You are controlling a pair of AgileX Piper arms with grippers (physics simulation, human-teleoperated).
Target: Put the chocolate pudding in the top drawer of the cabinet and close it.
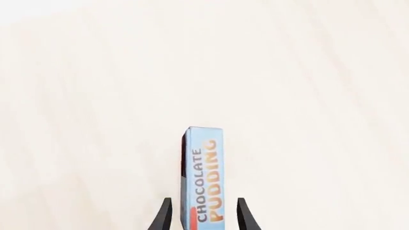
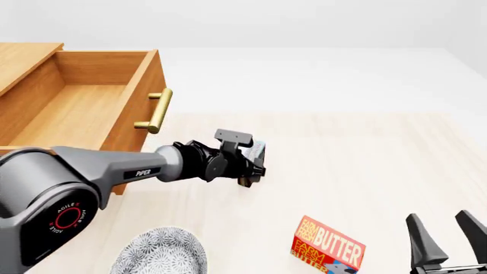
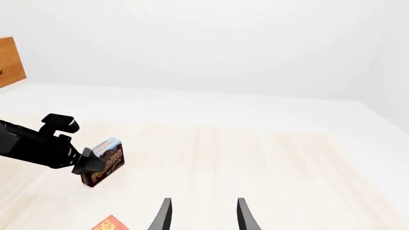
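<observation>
The chocolate pudding (image 1: 204, 177), a thin box with a light blue top and dark brown side, lies between the fingers of my left gripper (image 1: 204, 218). A gap shows on each side, so the jaws straddle it without pressing. In the front view the pudding (image 2: 257, 149) is just past the left gripper (image 2: 254, 174), right of the cabinet (image 2: 23, 63). The top drawer (image 2: 114, 68) is pulled out and open, its brass handle (image 2: 156, 111) facing right. My right gripper (image 2: 437, 220) is open and empty at the front right. The pudding also shows in the right wrist view (image 3: 107, 160).
A red-and-yellow butter box (image 2: 329, 246) lies at the front, left of my right gripper. A grey patterned plate (image 2: 159, 251) sits at the front left, under the left arm. The lower drawer is out of view.
</observation>
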